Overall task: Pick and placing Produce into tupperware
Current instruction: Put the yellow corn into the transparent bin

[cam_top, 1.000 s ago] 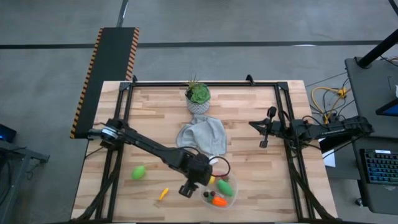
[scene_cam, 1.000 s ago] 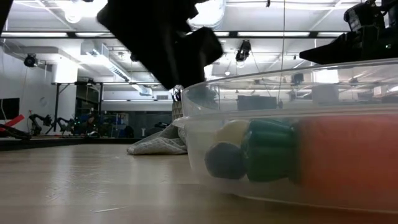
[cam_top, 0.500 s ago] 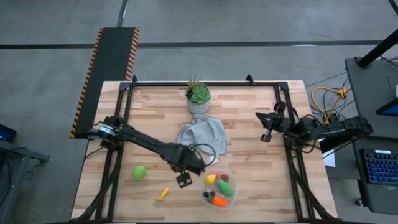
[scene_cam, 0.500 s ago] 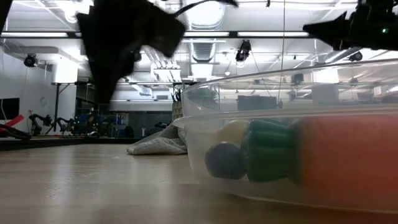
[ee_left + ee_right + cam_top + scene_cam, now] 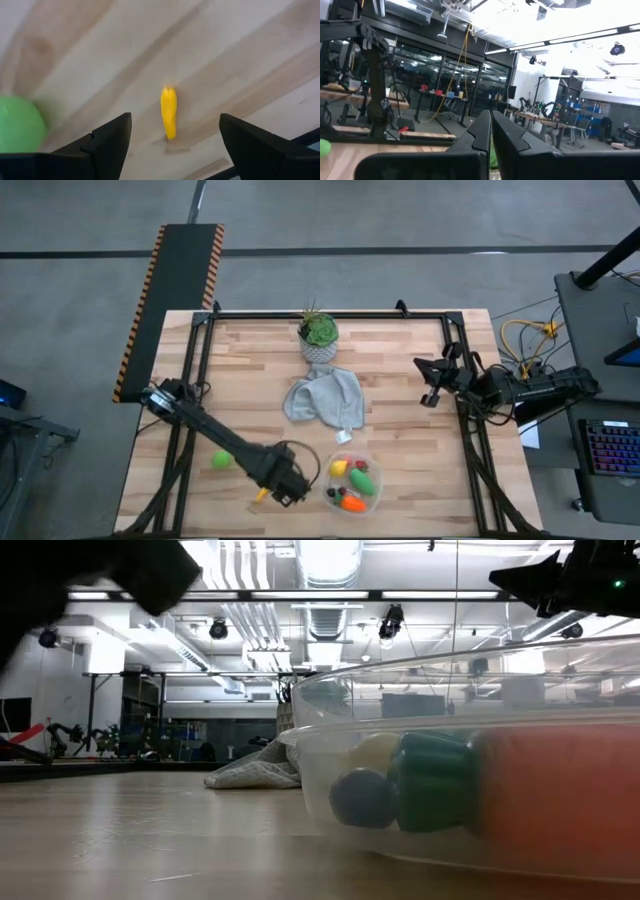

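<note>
A small yellow, elongated produce piece (image 5: 168, 112) lies on the wooden table near its front edge; it also shows in the high view (image 5: 261, 496). My left gripper (image 5: 280, 488) hovers above it, open and empty, its fingers (image 5: 107, 137) standing on either side of it without touching. A green oval (image 5: 221, 460) lies to the left and also shows in the left wrist view (image 5: 17, 125). The clear tupperware (image 5: 372, 498) to the right holds yellow, green, orange and red produce. My right gripper (image 5: 430, 392) is shut and empty, raised over the table's right side.
A grey cloth (image 5: 325, 398) lies mid-table, and a potted plant (image 5: 318, 338) stands behind it at the far edge. The tupperware wall (image 5: 330, 750) fills the right of the low view. Bare wood lies between the cloth and the right arm.
My left gripper has swung from beside the tupperware toward the table's left and near edge, and now stands over the yellow piece. My right gripper has risen a little and drawn toward the right edge. The produce and the tupperware have stayed in place.
</note>
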Controlling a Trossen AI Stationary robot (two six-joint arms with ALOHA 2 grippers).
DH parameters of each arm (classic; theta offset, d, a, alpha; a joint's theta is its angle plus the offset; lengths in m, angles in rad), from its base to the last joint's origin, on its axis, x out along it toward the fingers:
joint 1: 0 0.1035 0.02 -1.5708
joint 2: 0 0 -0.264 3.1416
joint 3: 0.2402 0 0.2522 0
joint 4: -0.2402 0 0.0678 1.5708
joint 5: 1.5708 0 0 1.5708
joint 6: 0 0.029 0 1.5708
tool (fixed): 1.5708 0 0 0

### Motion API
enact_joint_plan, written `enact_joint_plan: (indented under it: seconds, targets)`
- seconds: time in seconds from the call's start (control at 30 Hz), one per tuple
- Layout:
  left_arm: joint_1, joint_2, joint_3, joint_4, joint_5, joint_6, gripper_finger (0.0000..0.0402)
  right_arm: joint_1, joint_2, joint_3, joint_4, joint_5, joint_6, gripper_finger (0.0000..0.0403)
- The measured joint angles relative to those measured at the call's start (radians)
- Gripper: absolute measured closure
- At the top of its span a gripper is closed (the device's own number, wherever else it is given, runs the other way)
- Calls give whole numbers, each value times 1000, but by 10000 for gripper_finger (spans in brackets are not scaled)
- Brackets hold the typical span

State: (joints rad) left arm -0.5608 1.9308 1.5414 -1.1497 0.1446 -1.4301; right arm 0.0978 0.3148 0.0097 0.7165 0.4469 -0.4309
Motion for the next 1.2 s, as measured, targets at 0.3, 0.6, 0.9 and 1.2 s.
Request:
enact_joint_plan:
  seconds: [0.3, 0.6, 0.9, 1.2]
  targets:
    - [-68, 28, -82, 156, 0, -136, 117, 0, 0, 0, 44, 0, -24, 394]
    - [-68, 28, -164, 276, 39, -165, 117, 0, 0, 0, 60, -1, -78, 394]
    - [-70, 25, -229, 311, 69, -153, 124, 0, 0, 0, 60, -1, -78, 394]
    - [-72, 24, -237, 313, 82, -108, 224, 0, 0, 0, 60, -1, -75, 394]
